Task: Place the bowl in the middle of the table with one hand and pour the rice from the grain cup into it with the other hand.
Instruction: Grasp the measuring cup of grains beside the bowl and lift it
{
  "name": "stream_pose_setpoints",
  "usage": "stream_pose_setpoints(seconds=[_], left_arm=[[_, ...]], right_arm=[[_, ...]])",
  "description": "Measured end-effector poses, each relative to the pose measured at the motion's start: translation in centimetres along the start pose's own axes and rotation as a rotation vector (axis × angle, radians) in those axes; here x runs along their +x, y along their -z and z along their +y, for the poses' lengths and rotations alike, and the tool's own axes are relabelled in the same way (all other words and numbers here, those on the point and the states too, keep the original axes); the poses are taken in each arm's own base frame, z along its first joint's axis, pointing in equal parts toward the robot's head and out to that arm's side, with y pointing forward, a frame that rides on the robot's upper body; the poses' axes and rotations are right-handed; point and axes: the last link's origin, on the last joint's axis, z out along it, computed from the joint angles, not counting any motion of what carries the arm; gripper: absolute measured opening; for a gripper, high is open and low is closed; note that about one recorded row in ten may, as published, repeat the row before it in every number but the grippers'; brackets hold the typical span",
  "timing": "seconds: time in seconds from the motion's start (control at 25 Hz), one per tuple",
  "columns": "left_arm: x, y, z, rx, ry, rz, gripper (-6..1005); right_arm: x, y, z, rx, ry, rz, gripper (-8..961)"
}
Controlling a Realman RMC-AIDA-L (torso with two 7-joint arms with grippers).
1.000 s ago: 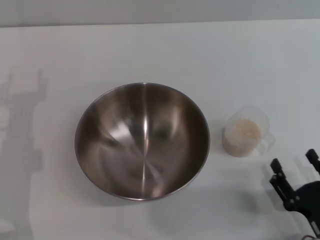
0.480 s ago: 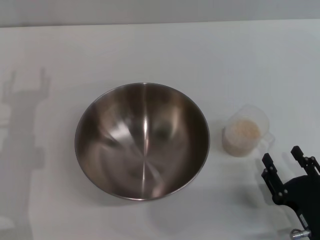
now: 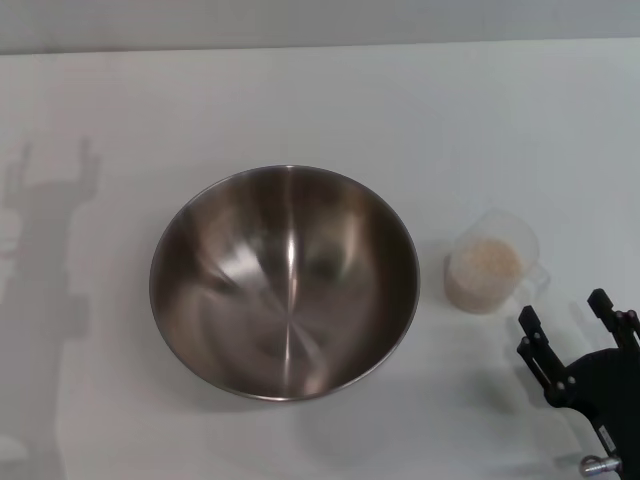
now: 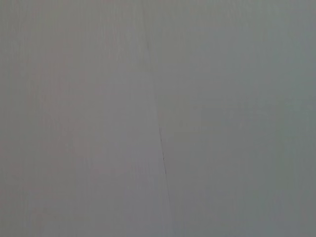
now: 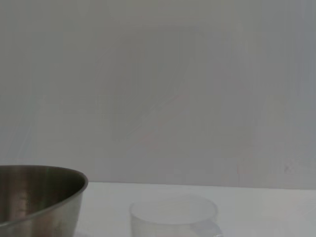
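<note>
Steel bowl (image 3: 285, 281) sits upright near the middle of the white worktop (image 3: 300, 100) from the head camera, nothing inside it. Just to its right, apart from it, stands the grain cup (image 3: 492, 263), upright with pale rice (image 3: 487, 261) in it. The right tool (image 3: 572, 313) hangs close beside the cup's handle (fingers spread, gripping nothing). Left tool is out of sight. Left wrist camera gives only a blank grey surface. Right wrist camera catches the bowl's rim (image 5: 39, 195) and the cup's top (image 5: 174, 215)

I'm at a bare test bench, lab-like: a plain white table (image 3: 300, 90) against a blank pale wall (image 5: 158, 74), nothing homely around.
</note>
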Motion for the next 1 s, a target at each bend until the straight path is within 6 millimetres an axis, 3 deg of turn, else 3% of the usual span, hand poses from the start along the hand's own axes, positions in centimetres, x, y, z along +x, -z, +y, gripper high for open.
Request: stream_pose_setpoints(seconds=[1.0], left_arm=[[-0.7,0.7,-0.1,-0.010,-0.018,-0.026,730]], right_arm=[[0.2,-1.2,-1.0,0.017,-0.029,0.014,775]])
